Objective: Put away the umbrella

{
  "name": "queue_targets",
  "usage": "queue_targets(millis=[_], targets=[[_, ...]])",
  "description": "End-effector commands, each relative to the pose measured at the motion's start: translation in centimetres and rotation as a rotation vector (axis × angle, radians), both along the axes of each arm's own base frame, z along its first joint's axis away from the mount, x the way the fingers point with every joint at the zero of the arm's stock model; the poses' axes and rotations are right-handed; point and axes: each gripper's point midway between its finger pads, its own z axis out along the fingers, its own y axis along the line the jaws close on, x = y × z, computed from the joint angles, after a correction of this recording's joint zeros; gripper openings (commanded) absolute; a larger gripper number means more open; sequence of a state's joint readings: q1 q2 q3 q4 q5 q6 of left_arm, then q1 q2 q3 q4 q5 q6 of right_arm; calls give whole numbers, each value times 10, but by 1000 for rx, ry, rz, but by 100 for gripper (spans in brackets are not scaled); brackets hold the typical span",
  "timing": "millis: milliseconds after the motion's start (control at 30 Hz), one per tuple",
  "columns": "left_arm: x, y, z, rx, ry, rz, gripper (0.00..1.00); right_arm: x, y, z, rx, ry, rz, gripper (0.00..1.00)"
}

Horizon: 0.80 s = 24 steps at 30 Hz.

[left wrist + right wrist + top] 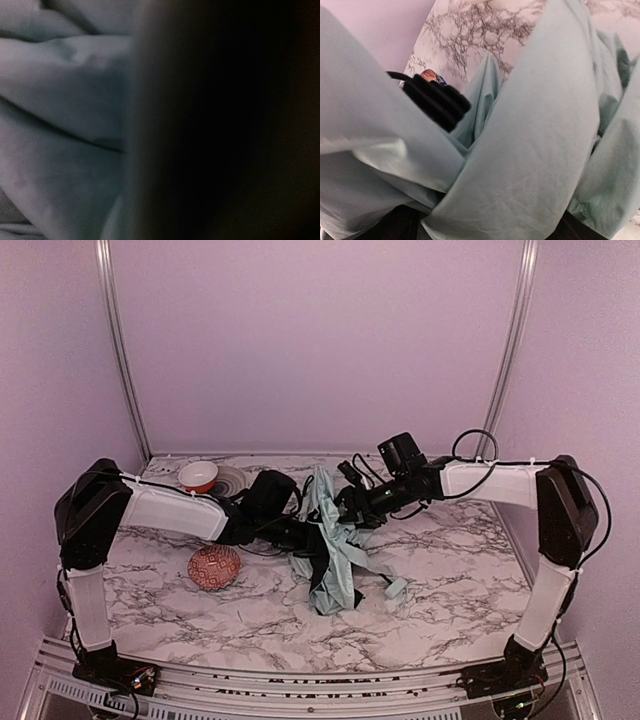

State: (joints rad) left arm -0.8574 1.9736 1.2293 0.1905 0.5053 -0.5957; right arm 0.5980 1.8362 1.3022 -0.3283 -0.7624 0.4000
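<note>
The umbrella (330, 540) lies collapsed in the middle of the marble table, a loose bundle of pale mint-green fabric with black lining showing at its lower left. Its small mint handle (397, 589) rests on the table to the lower right. My left gripper (296, 534) is pushed into the bundle from the left. Mint fabric (60, 125) and a dark blur fill the left wrist view. My right gripper (352, 508) is against the bundle's upper right. Fabric (530, 150) drapes over its jaws and hides them. A black ribbed part (437, 100) pokes out of the folds.
A red-and-white bowl (198, 476) sits by a white plate (234, 480) at the back left. A patterned red bowl (214, 567) lies upside down left of the umbrella and peeks over the fabric in the right wrist view (429, 76). Pink walls enclose the table.
</note>
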Motion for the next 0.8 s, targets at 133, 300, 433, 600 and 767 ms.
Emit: queue_targets(millis=[133, 300, 433, 600, 767], targets=[[6, 13, 3, -62, -73, 94, 64, 15, -43, -25, -174, -22, -68, 80], [10, 48, -26, 36, -70, 218, 76, 51, -76, 1, -261, -145, -133, 84], [13, 71, -26, 67, -95, 291, 84, 65, -111, 33, -314, -259, -184, 87], [11, 101, -8, 89, -190, 356, 87, 49, -148, 45, -395, -358, -225, 89], [4, 113, 46, 56, -425, 302, 82, 5, -146, 44, -319, -343, -171, 81]])
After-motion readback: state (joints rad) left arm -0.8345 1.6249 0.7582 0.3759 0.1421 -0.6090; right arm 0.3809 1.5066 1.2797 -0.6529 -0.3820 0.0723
